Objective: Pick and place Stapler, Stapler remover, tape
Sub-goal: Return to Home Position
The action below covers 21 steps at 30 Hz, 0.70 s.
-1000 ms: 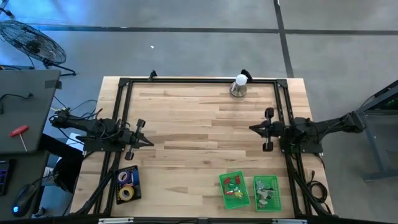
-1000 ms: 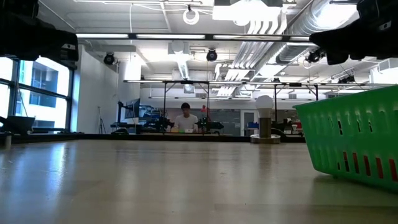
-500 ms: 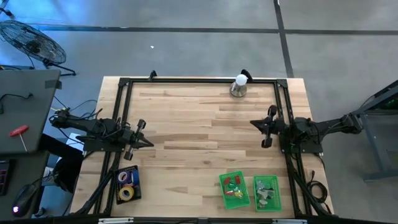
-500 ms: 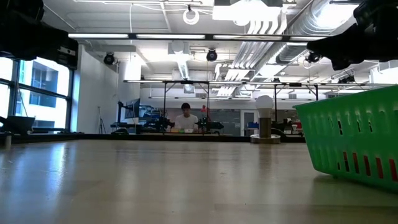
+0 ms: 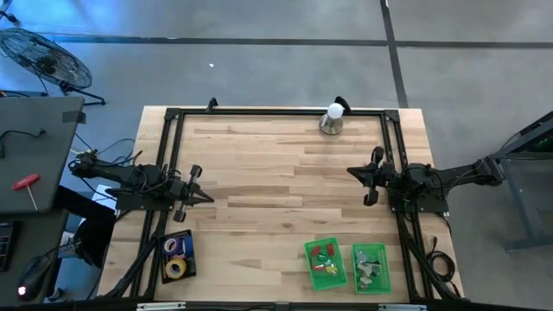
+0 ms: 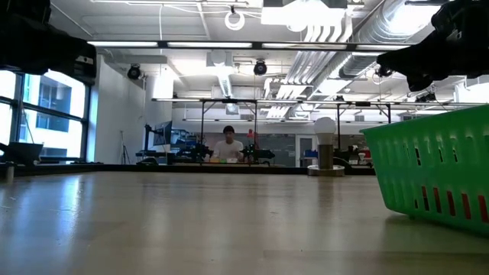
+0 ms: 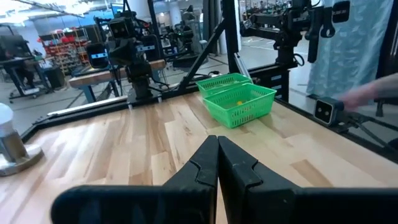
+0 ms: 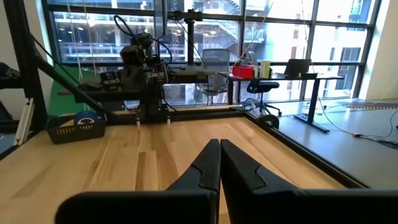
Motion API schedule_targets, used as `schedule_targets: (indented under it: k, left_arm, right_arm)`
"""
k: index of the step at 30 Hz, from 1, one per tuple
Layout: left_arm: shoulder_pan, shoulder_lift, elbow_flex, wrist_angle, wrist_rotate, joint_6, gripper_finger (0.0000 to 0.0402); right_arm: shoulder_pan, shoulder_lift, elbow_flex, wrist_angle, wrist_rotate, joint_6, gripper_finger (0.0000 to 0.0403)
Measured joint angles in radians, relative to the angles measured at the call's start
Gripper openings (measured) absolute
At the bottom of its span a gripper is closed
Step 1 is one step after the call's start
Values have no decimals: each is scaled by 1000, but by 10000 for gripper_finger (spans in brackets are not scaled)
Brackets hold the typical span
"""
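Note:
Both grippers are shut, hold nothing and hover above the wooden table. My left gripper (image 5: 207, 198) (image 7: 217, 140) is at the table's left side, pointing right. My right gripper (image 5: 350, 172) (image 8: 220, 144) is at the right side, pointing left. The tape rolls (image 5: 176, 257) lie in a dark tray (image 5: 188, 246) at the near left edge, with a yellow roll nearest and pink and purple ones behind it. Red and green pieces (image 5: 324, 254) lie in one green basket (image 5: 312, 275), and grey metal pieces (image 5: 370, 266) in the other green basket (image 5: 384, 275).
A bulb-shaped lamp on a round base (image 5: 332, 119) (image 6: 326, 149) stands near the far edge. A black frame (image 5: 276, 111) runs around the table. The two green baskets (image 7: 239, 99) (image 6: 432, 172) sit side by side at the near right. Bare wood (image 5: 276, 173) lies between the arms.
My right gripper has shifted a little toward the table's far edge and stayed shut. The left arm and all objects have kept still.

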<state>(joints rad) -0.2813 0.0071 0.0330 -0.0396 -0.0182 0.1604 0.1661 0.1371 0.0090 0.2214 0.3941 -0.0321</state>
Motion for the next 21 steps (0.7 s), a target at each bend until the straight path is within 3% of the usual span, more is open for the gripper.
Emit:
schedule_targets:
  k: [7, 13, 21]
  left_arm:
    - [0, 0, -1, 19, -24, 49, 0]
    - [0, 0, -2, 39, -176, 47, 0]
    - [0, 0, -1, 38, -122, 19, 0]
  right_arm:
    - [0, 0, 0, 0, 0, -1, 0]
    - [0, 0, 0, 0, 0, -1, 0]
    - [0, 0, 0, 0, 0, -1, 0]
